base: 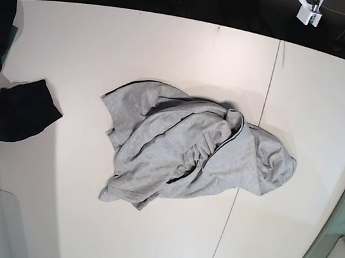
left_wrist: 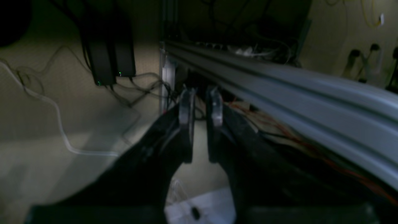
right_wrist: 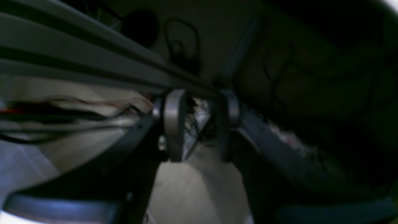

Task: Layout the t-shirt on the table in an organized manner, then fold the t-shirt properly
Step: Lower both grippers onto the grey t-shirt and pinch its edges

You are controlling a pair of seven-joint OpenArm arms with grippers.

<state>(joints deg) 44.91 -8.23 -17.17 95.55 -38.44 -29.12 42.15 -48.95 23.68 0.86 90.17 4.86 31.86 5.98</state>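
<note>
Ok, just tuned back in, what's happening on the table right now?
Nothing is being handled. The t-shirt lies in a crumpled heap mid-table, not yet spread out. A dark cloth sits at the table's edge. Both arms are off the table: the left gripper and right gripper are empty, jaws mostly closed.

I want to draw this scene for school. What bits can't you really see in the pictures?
- The t-shirt: base view shows it crumpled, so any print and both sleeves stay hidden in its own folds.
- Dark cloth: cut off by the base view's left edge.
- Left gripper and right gripper: empty jaws mostly closed, off the table, so unseen from above.
- Wrist views: dark, blurred.
</note>
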